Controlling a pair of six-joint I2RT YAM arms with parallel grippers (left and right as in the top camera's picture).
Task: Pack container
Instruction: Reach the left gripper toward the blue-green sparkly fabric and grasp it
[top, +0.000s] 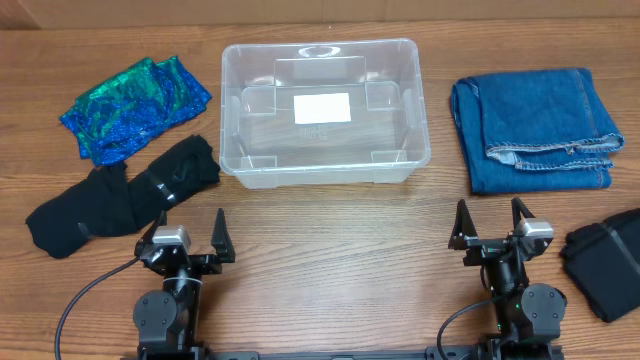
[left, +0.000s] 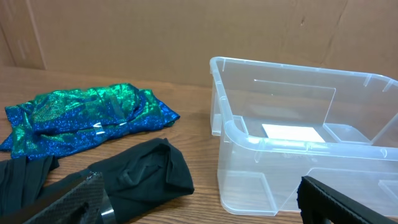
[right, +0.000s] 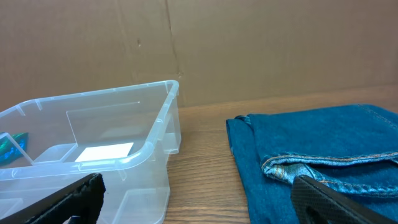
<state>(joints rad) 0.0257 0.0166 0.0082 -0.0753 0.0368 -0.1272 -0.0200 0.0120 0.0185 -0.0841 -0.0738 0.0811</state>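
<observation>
The clear plastic container (top: 238, 120) stands at the table's back middle with nothing in it; a white label (top: 321, 107) shows on its base. It also shows in the left wrist view (left: 236, 130) and the right wrist view (right: 155, 124). My left gripper (top: 190, 238) is open and empty near the front left, next to a black garment (top: 120, 195). My right gripper (top: 491, 226) is open and empty near the front right, just in front of folded blue jeans (top: 535, 125).
A shiny green-blue cloth (top: 135, 105) lies at the back left, also in the left wrist view (left: 87, 115). A second black garment (top: 608, 260) lies at the right edge. A cardboard wall (left: 186, 31) stands behind the table.
</observation>
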